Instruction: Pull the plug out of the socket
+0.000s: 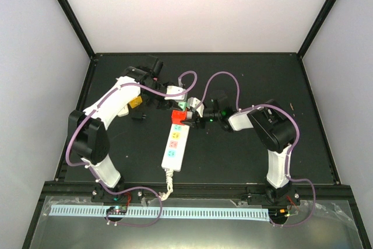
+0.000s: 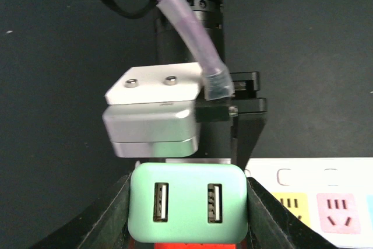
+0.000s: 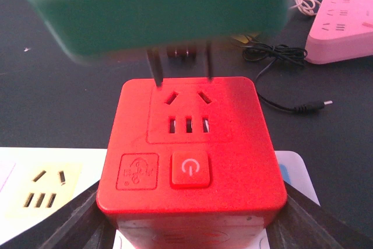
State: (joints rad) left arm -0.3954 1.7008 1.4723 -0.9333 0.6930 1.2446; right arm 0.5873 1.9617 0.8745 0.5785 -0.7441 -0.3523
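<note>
your desk [image 1: 245, 161] is a matte black sheet boxed in by smooth pale walls [image 1: 35, 39], and the socket [image 1: 173, 150], a long glossy white plastic strip with pastel faces, lies at its middle, running toward the near edge. on its far end sits a rounded red cube adapter [image 3: 192, 150], which your right gripper [image 3: 192, 228] pinches from both sides, fingers closed against it. your left gripper [image 2: 187, 220] is clamped on the smooth mint-green plug [image 2: 186, 202], whose two metal prongs show bare at the cube's slots.
</note>
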